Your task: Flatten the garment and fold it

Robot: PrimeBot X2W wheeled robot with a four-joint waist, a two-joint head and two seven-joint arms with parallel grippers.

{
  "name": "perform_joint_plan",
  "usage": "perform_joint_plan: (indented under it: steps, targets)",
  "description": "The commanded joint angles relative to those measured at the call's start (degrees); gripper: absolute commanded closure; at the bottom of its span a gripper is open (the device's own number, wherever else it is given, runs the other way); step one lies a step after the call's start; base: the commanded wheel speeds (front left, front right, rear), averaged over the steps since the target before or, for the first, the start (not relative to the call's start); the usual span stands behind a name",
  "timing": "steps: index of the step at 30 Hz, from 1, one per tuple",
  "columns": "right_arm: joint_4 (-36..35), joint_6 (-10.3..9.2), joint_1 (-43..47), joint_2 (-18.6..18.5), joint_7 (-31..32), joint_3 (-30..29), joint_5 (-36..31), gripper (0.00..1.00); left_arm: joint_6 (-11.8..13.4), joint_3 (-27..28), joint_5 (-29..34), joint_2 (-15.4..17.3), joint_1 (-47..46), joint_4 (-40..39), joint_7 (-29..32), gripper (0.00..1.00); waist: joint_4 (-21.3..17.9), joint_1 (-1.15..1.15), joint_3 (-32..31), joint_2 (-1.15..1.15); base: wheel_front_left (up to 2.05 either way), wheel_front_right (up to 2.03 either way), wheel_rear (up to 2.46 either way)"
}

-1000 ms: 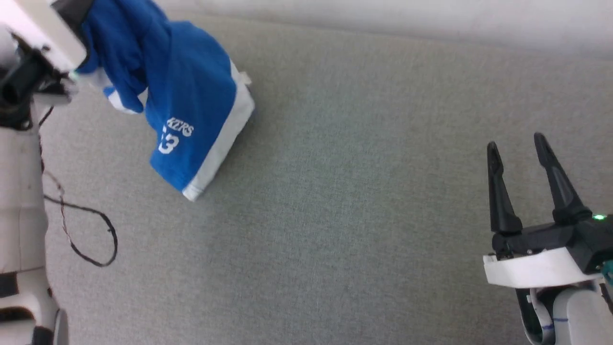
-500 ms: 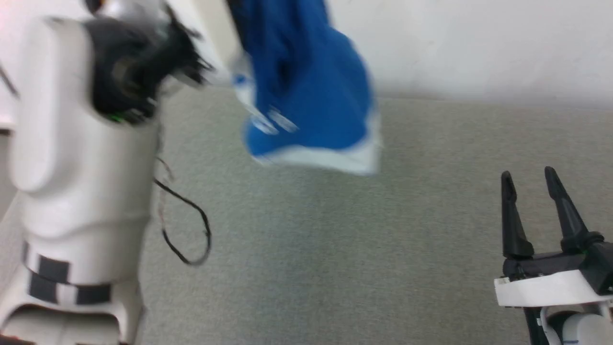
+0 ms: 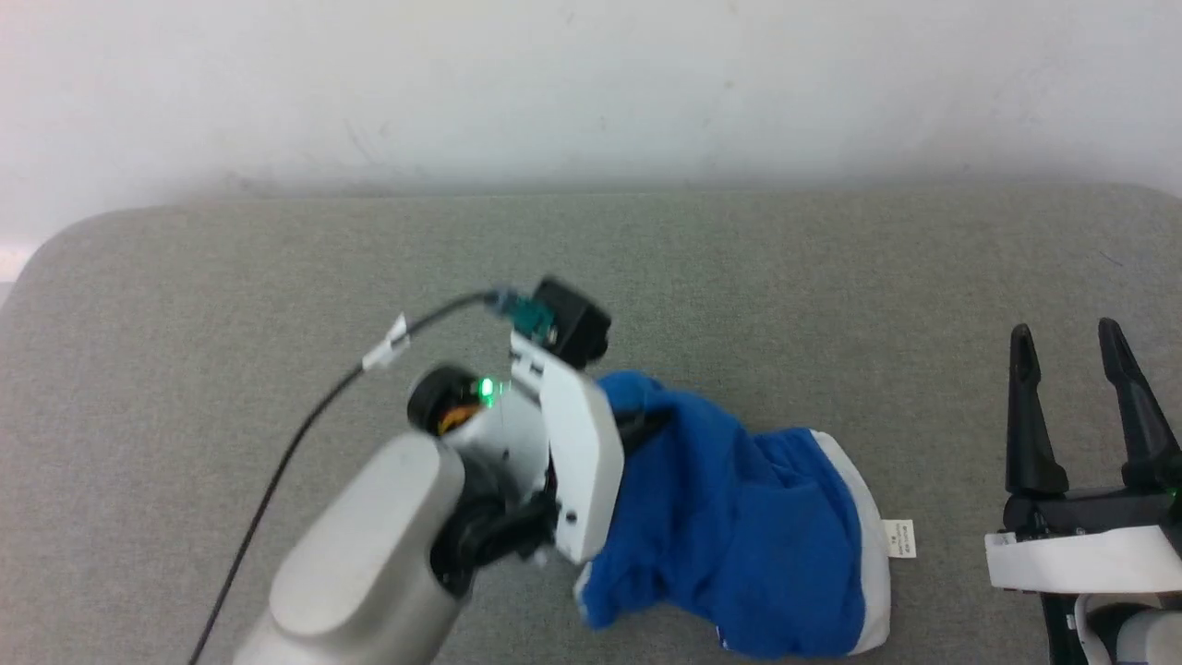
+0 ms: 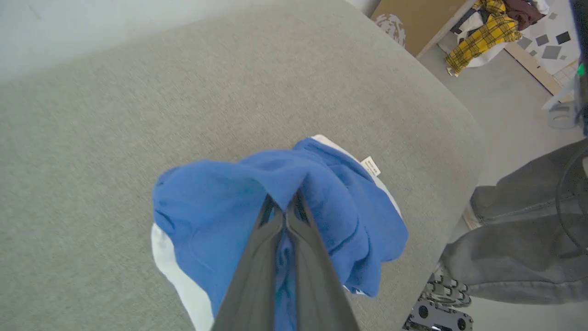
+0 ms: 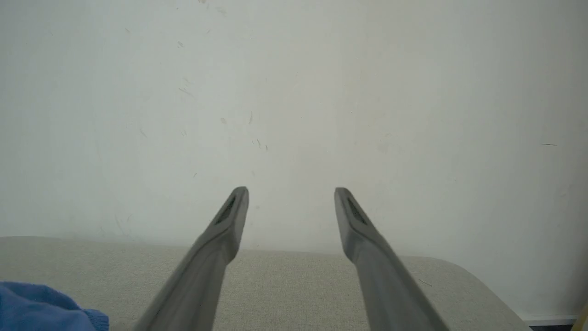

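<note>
The left gripper [image 4: 285,203] is pinched tight on a fold of the shorts [image 3: 739,526], which bunch around and below its fingertips and slump onto the gray cushion [image 3: 277,277] (their white tag [image 3: 898,538] sticks out on the side toward the right gripper [image 3: 1071,337]). That gripper stands spread and empty, with the shorts well apart to its left.

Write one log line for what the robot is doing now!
left end effector: shut on shorts | right end effector: open, empty | shorts: bunched on table, not flat, not folded
</note>
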Motion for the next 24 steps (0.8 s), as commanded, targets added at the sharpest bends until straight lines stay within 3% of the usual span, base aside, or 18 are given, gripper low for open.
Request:
perform_joint_plan:
  steps: [1, 5, 7, 8, 13, 20, 24]
  targets:
    - [-0.3, -0.06, -0.2, 0.1, -0.3, 0.2, -0.3, 0.0, -0.3, -0.8, 0.5, 0.4, 2.2, 1.6, -1.7, 1.0, -0.7, 0.0, 1.1, 0.0, 0.0, 0.0, 0.0]
    - [-0.3, -0.06, -0.6, 0.1, -0.3, 0.3, -0.2, 0.0, -0.4, -2.5, 1.9, 0.5, 5.7, 5.9, -6.8, 1.0, -0.5, 0.0, 2.0, 0.0, 0.0, 0.0, 0.0]
    - [-0.2, -0.06, -0.7, 0.1, -0.3, -0.1, -0.2, 0.0, -0.4, -2.5, 1.5, 0.2, 6.8, 6.8, -8.6, 0.3, -0.1, 0.0, 2.1, 0.0, 0.0, 0.0, 0.0]
    - [-0.1, -0.06, -0.7, 0.1, -0.3, -0.2, -0.1, 0.0, -0.4, -2.5, 1.2, 0.3, 7.1, 6.8, -9.2, 0.0, 0.1, 0.0, 2.0, 0.0, 0.0, 0.0, 0.0]
    - [-0.2, -0.06, -0.5, 0.1, -0.3, -1.2, 0.0, 0.0, -0.1, 0.4, -0.2, 1.8, 6.4, 4.2, -10.7, 0.0, 1.5, 0.0, 1.8, 0.0, 0.0, 0.0, 0.0]
    - [-0.2, -0.06, -1.5, 0.1, -0.3, -0.2, 0.6, 0.0, 2.7, 8.7, -0.8, 7.5, 0.3, -0.9, -11.5, 0.0, 1.6, 0.0, 2.7, 0.0, 0.0, 0.0, 0.0]
    - [-0.2, -0.06, -2.2, 0.1, -0.3, 0.4, 0.9, 0.0, 2.4, 8.8, 0.5, 9.1, -2.7, -0.2, -10.7, 0.0, 0.6, 0.0, 4.3, 0.0, 0.0, 0.0, 0.0]
